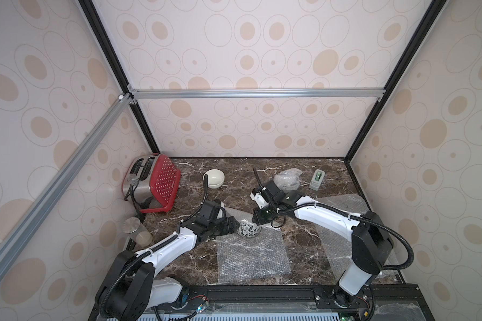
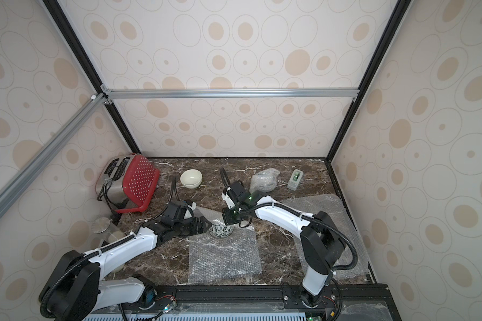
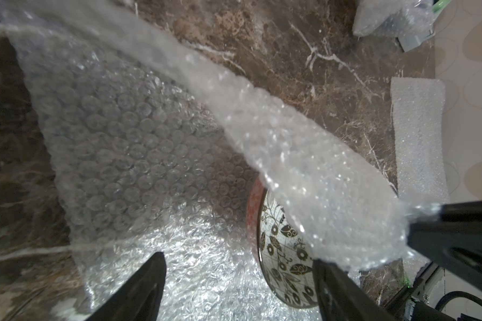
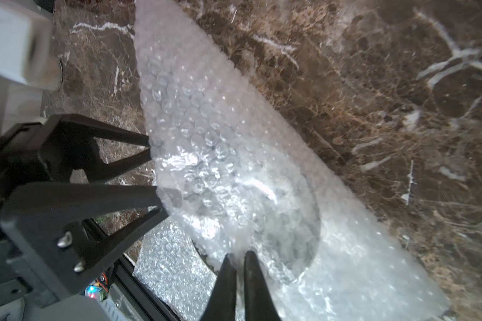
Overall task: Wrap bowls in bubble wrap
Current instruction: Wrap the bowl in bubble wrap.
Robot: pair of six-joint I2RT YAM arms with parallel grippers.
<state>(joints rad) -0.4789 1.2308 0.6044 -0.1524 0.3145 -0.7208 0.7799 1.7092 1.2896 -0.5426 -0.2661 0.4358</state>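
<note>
A white bowl with a dark leaf pattern (image 1: 248, 230) (image 3: 281, 250) stands on the far edge of a flat bubble wrap sheet (image 1: 251, 258) in both top views. My right gripper (image 4: 236, 257) is shut on a corner of that sheet and holds the flap (image 3: 276, 139) up over the bowl, whose rim shows through the film (image 4: 284, 222). My left gripper (image 3: 238, 258) (image 1: 235, 225) is open beside the bowl, one finger (image 3: 334, 289) against its rim, holding nothing. A plain cream bowl (image 1: 214, 178) sits at the back.
A crumpled bubble wrap bundle (image 1: 287, 178) and a tape dispenser (image 1: 317, 179) sit at the back right. Another flat sheet (image 1: 342, 205) lies under the right arm. A red-sided toaster (image 1: 138, 178) and glass jar (image 1: 137, 230) stand at the left.
</note>
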